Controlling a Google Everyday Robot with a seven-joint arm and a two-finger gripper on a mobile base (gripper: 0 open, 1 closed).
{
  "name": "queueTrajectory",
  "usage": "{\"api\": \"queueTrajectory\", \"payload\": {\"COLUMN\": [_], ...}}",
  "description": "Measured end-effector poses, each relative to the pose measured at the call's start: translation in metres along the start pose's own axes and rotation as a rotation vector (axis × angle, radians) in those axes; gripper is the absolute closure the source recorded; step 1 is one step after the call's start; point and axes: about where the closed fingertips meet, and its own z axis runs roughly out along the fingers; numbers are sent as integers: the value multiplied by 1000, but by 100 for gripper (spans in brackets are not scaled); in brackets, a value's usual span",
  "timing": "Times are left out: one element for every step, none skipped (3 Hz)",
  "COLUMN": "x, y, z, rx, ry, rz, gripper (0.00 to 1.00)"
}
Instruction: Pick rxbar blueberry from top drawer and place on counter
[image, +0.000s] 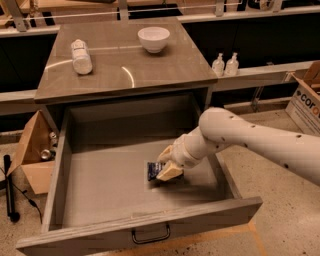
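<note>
1. At your far left, an open cardboard box (31, 150) stands on the floor beside the top drawer (200, 220).
2. On the table (150, 70), a white bottle (81, 56) lies at the left and a white bowl (153, 38) stands further right, near the back.
3. The top drawer is pulled out below the table, and the rxbar blueberry (153, 171) is held just above its floor, right of centre.
4. Your gripper (161, 165) is down inside the drawer, its fingers clenched on the bar's right end.
5. Two small bottles (225, 65) stand on the ledge to the right.
</note>
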Motion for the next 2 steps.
{"api": "queueTrajectory", "payload": {"x": [-15,-27], "y": [-22,-39], "z": [-36,-64], "rx": [76,133], "ry": [-7,-16], "rz": [4,1], "gripper": [100,100]}}
